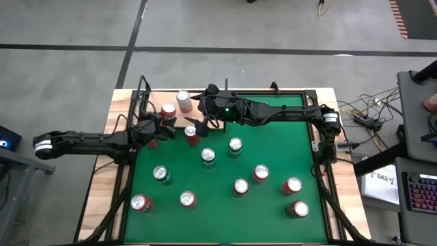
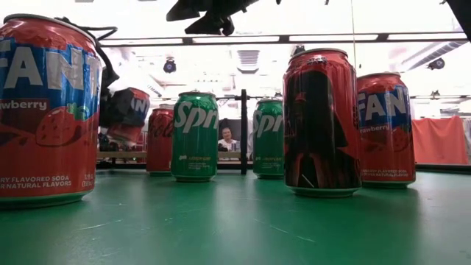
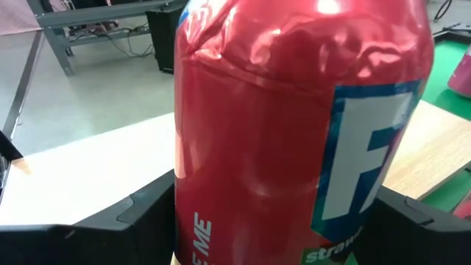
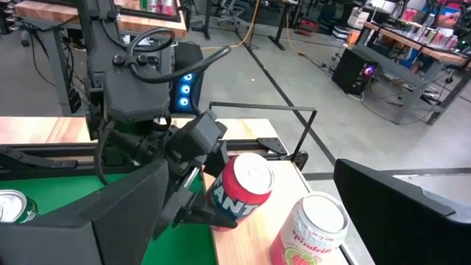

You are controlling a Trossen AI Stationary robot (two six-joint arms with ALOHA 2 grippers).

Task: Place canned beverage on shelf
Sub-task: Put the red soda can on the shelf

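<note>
A red Fanta can (image 4: 243, 188) sits tilted over the pale wood shelf (image 4: 254, 136), which is at the table's far left with thin black rods. My left gripper (image 1: 166, 116) reaches in from the table's left and is shut on this can (image 3: 294, 132). A pink-and-white can (image 4: 313, 228) stands upright on the shelf next to it. My right gripper (image 1: 199, 123) hangs open and high above the felt, close to the shelf's right end, with nothing between its fingers. It shows at the top of the low view (image 2: 210, 18). My left gripper pinches the red can's side walls (image 3: 193, 213) between its two fingers (image 3: 143, 217), about halfway up the can. The fingers come nearly level from the table's left. The can leans out of upright, and the fingers hide whether its base touches the shelf.
Several red and green cans stand on the green felt (image 1: 273, 119), among them a red one (image 1: 192, 134) below my right gripper and green ones (image 1: 208, 156) (image 1: 235, 145). The right arm (image 1: 273, 113) spans the table's far side.
</note>
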